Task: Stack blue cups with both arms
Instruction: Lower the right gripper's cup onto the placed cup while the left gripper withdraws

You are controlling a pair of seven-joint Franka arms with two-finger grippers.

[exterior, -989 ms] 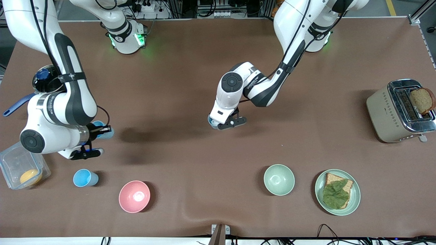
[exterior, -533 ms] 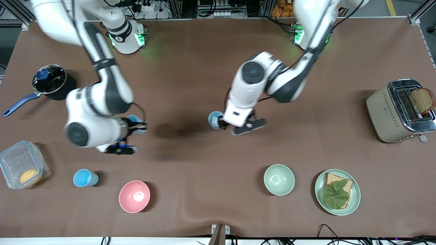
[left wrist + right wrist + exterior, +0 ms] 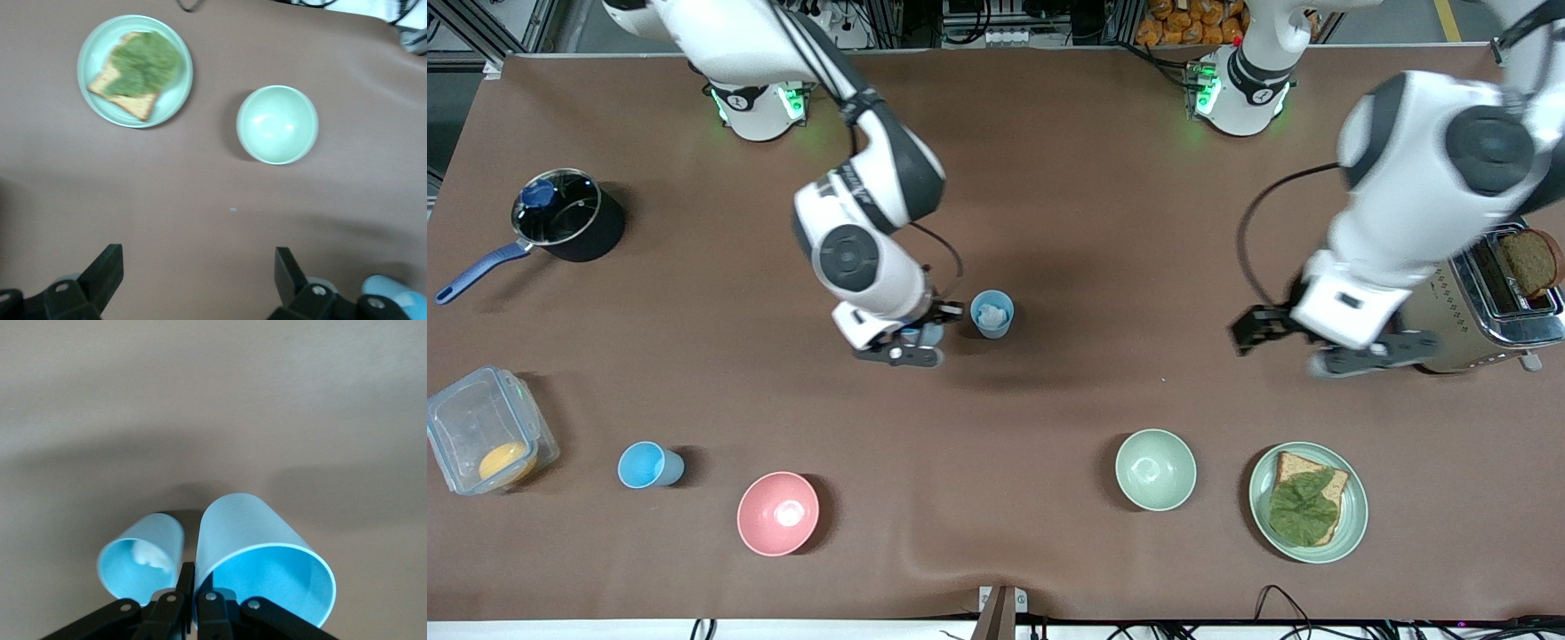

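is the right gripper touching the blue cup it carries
Touching: the right wrist view shows the right gripper pinching the held cup's rim.

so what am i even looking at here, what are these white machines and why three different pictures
These are two robot arms at a brown table. One picture looks down from a high camera; the other two come from cameras on each arm's wrist. The right gripper holds a blue cup by its rim, beside a second blue cup standing mid-table. The left gripper is open and empty, up near the toaster. A third blue cup, a pink bowl, a green bowl, a plate of bread, a pot and a plastic box also sit there.
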